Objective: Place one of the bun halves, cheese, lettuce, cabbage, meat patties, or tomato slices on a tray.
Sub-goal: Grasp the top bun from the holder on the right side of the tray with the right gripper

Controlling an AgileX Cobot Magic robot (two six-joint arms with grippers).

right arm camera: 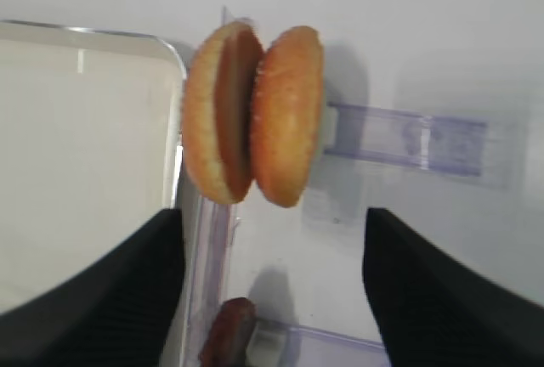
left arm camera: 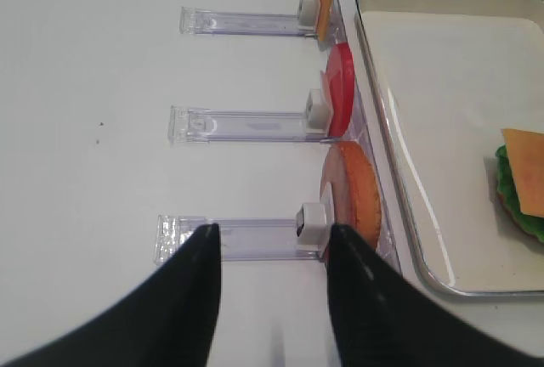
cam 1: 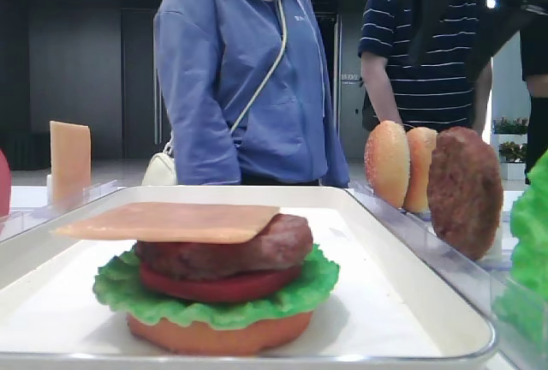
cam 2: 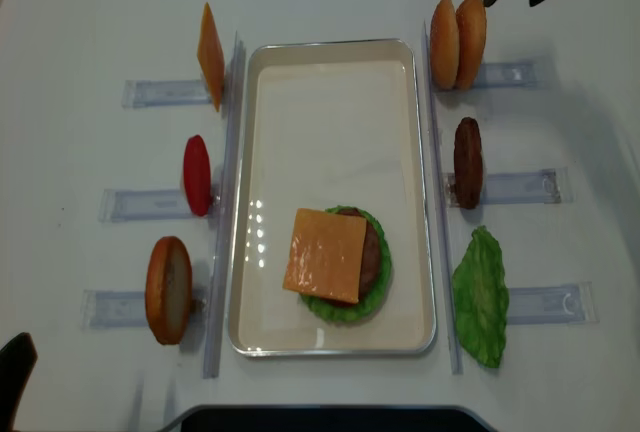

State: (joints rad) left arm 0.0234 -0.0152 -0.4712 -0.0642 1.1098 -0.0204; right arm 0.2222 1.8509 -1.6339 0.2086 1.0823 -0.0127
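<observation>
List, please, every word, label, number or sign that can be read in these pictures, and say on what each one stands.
No text can be read in any view.
Small mark on the chest of the blue hoodie: too small to read.
Small sign on the wall behind the people: blurred, unreadable.
The tray, the toy food and the clear racks bear no lettering.

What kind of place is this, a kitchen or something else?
Probably a demo or exhibition space, not a kitchen: toy burger parts stand in clear racks around a white tray, while onlookers stand close by.
</observation>
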